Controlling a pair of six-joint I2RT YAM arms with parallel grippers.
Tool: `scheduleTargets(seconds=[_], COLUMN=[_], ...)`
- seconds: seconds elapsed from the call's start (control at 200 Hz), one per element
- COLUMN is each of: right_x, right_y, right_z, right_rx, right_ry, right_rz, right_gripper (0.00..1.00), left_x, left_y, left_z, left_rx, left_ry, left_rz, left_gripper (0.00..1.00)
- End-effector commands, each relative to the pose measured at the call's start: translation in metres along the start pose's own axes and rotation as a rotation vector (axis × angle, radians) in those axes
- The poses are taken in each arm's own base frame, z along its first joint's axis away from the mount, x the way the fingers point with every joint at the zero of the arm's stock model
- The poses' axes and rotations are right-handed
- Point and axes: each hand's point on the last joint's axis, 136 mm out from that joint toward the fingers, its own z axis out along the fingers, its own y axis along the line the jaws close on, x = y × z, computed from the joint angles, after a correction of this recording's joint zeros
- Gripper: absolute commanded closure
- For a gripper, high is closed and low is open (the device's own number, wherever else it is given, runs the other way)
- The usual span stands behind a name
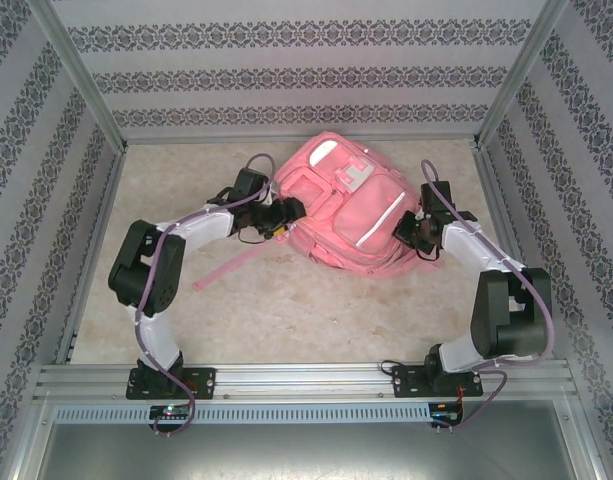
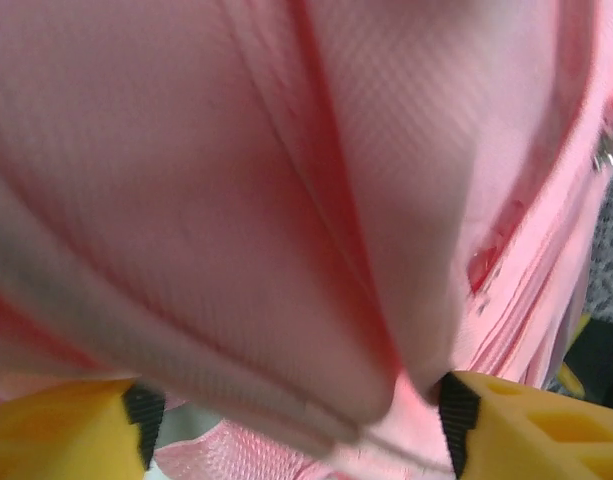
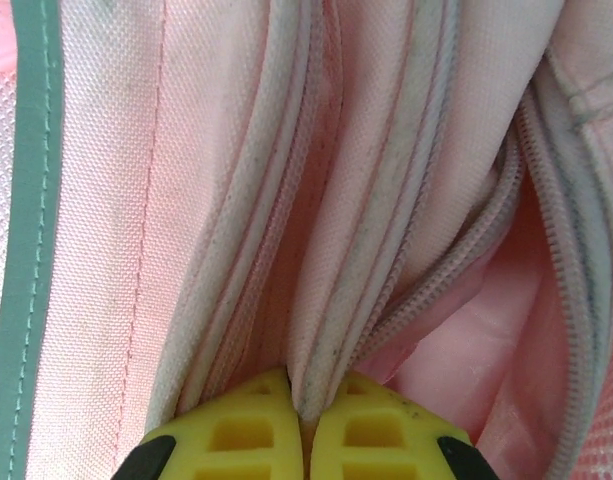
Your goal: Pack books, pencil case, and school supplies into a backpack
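Note:
The pink backpack (image 1: pixel 346 205) lies flat at the back middle of the table, front pockets up. My left gripper (image 1: pixel 289 212) is at its left side, open, with a loose fold of the pink backpack fabric (image 2: pixel 286 200) lying between the yellow fingers (image 2: pixel 56 430) of this gripper (image 2: pixel 301 425). My right gripper (image 1: pixel 408 226) is at the bag's right side. In the right wrist view that gripper (image 3: pixel 304 405) is shut on a white piped seam of the backpack (image 3: pixel 236 200), next to an open zipper (image 3: pixel 456 270). The books, pencil case and school supplies are out of view.
A pink strap (image 1: pixel 226 268) trails from the bag toward the front left across the marbled table (image 1: pixel 316 320). Patterned walls and metal frame posts (image 1: pixel 86 90) close in the left, right and back. A metal rail (image 1: pixel 306 380) carries both arm bases.

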Motion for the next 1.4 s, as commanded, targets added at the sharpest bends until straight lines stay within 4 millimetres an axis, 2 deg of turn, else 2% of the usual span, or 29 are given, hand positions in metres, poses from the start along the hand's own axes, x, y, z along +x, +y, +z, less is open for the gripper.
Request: scheduleTargets(seconds=[0.0, 0.085, 0.115, 0.18, 0.28, 0.45, 0.595, 0.709, 0.789, 0.854, 0.919, 0.959, 1.044, 1.174, 1.264, 1.394], right_x=[0.046, 0.047, 0.047, 0.046, 0.039, 0.01, -0.023, -0.042, -0.049, -0.048, -0.04, -0.033, -0.015, 0.017, 0.051, 0.105], right_y=[-0.014, -0.014, -0.014, -0.012, -0.007, 0.007, 0.027, 0.049, 0.067, 0.098, 0.12, 0.129, 0.141, 0.145, 0.151, 0.162], right_z=[0.007, 0.007, 0.008, 0.009, 0.01, 0.015, 0.03, 0.045, 0.05, 0.036, 0.016, 0.007, -0.006, -0.023, -0.029, -0.029], right_rx=[0.059, 0.063, 0.066, 0.065, 0.066, 0.078, 0.097, 0.092, 0.088, 0.069, 0.086, 0.076, 0.018, -0.031, -0.079, -0.134], right_ry=[0.147, 0.148, 0.146, 0.146, 0.133, 0.087, 0.071, 0.079, 0.087, 0.064, 0.003, -0.016, -0.02, -0.016, -0.006, 0.016], right_rz=[-0.014, -0.025, -0.025, -0.027, -0.043, -0.092, -0.154, -0.198, -0.235, -0.321, -0.405, -0.424, -0.424, -0.437, -0.479, -0.575], right_gripper=[0.95, 0.94, 0.94, 0.94, 0.94, 0.93, 0.93, 0.91, 0.84, 0.67, 0.47, 0.41, 0.4, 0.37, 0.37, 0.43], left_x=[-0.019, -0.026, -0.027, -0.029, -0.034, -0.042, -0.033, -0.02, -0.013, -0.008, -0.004, -0.003, -0.003, -0.005, -0.006, -0.007], left_y=[-0.017, -0.019, -0.02, -0.021, -0.018, 0.003, 0.017, 0.021, 0.02, 0.017, 0.015, 0.014, 0.012, 0.008, 0.006, 0.004], left_z=[0.017, 0.023, 0.024, 0.023, 0.003, -0.058, -0.101, -0.122, -0.128, -0.125, -0.117, -0.113, -0.104, -0.093, -0.087, -0.081], left_rx=[0.061, 0.048, 0.05, 0.04, -0.02, -0.149, -0.227, -0.245, -0.222, -0.192, -0.187, -0.185, -0.165, -0.165, -0.16, -0.145], left_ry=[-0.06, -0.075, -0.074, -0.082, -0.145, -0.268, -0.34, -0.376, -0.385, -0.365, -0.342, -0.333, -0.322, -0.305, -0.293, -0.282], left_rz=[-0.019, -0.022, -0.02, -0.016, 0.019, 0.021, 0.017, 0.012, -0.001, -0.012, -0.01, -0.013, -0.024, -0.014, -0.014, -0.023], left_gripper=[0.41, 0.56, 0.68, 1.0, 1.0, 1.0, 1.0, 1.0, 1.0, 1.0, 1.0, 1.0, 1.0, 1.0, 1.0, 1.0])
